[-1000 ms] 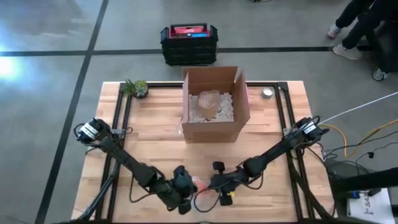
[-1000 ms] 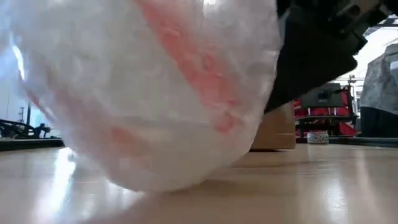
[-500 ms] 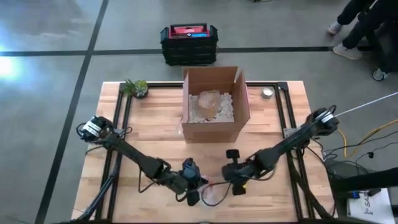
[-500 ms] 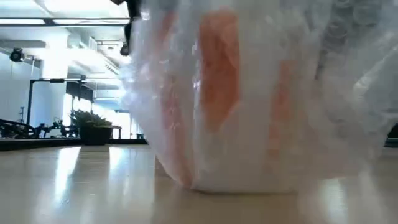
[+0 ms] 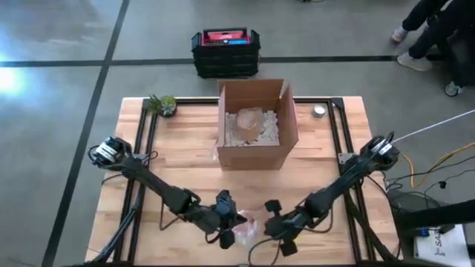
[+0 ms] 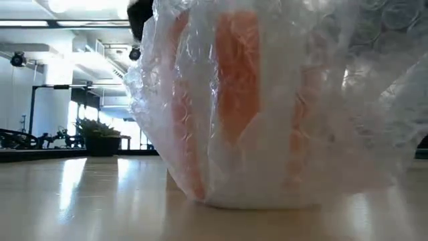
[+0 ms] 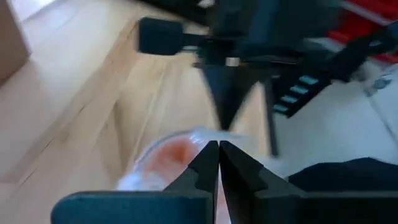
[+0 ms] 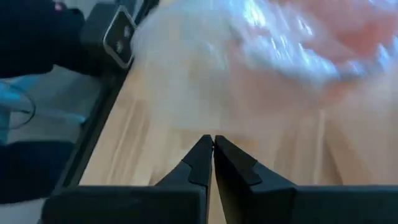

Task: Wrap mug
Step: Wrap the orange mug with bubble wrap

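Your left hand (image 5: 236, 232) sits low at near edge of bench (image 5: 185, 167), fingers (image 7: 205, 163) pressed together, tips at bubble wrap (image 6: 281, 100); whether any film is pinched between them, cannot tell. Your right hand (image 5: 269, 231) just beside bundle on other side, fingers (image 8: 202, 155) also closed, nothing visibly between them. Orange mug (image 6: 237, 73) stands on bench between both hands, swathed in wrap, close to low camera. Cardboard box (image 5: 256, 122) with white filler well apart at bench middle; small plant (image 5: 163, 104) at far left corner.
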Motion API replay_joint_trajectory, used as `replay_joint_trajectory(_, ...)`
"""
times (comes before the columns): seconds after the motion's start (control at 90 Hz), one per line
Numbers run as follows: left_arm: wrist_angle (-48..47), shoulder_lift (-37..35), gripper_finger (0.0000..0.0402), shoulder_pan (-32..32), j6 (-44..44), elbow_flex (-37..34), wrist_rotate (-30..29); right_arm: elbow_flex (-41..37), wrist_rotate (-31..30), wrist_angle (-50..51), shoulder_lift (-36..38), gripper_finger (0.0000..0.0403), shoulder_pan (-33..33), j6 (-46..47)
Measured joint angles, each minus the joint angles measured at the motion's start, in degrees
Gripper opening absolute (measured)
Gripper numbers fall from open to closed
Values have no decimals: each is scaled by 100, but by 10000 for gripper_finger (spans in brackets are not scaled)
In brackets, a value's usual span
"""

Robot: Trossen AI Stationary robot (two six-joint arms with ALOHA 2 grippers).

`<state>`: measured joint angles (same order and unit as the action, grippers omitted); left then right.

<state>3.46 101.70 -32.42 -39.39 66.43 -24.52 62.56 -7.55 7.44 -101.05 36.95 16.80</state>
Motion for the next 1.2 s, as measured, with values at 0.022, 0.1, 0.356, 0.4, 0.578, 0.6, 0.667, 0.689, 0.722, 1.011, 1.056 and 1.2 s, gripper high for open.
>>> replay_joint_trajectory(0.022, 2, 62, 0, 12, -36, -7, 3, 52, 2, -31, -47, 2, -18, -41)
replay_joint_trajectory(0.1, 18, 278, 0, 65, -153, -13, 170, 245, 9, -56, -124, 2, -31, -233)
replay_joint_trajectory(0.356, 370, 605, 0, 125, -265, 53, 414, 570, -96, -55, -130, 2, -194, -596)
replay_joint_trajectory(0.4, 431, 627, 0, 131, -218, 53, 431, 569, -130, -44, -141, 2, -261, -588)
replay_joint_trajectory(0.578, 446, 644, 0, 140, -165, 44, 454, 597, -141, -83, -143, 2, -388, -696)
replay_joint_trajectory(0.6, 437, 646, 0, 142, -165, 42, 454, 637, -146, -59, -144, 2, -393, -735)
replay_joint_trajectory(0.667, 408, 648, 0, 142, -160, 38, 455, 768, -170, -59, -150, 2, -405, -792)
replay_joint_trajectory(0.689, 412, 648, 0, 142, -158, 38, 456, 798, -177, -79, -150, 2, -409, -817)
replay_joint_trajectory(0.722, 413, 649, 0, 142, -147, 38, 457, 832, -180, -97, -150, 2, -419, -848)
replay_joint_trajectory(1.011, 419, 653, 0, 156, -141, 38, 459, 995, -142, 182, -222, 2, -495, -793)
replay_joint_trajectory(1.056, 422, 653, 0, 157, -141, 35, 459, 1028, -140, 195, -316, 2, -546, -785)
replay_joint_trajectory(1.2, 343, 516, 0, 157, -23, 24, 503, 1171, -94, 485, -548, 2, -678, -774)
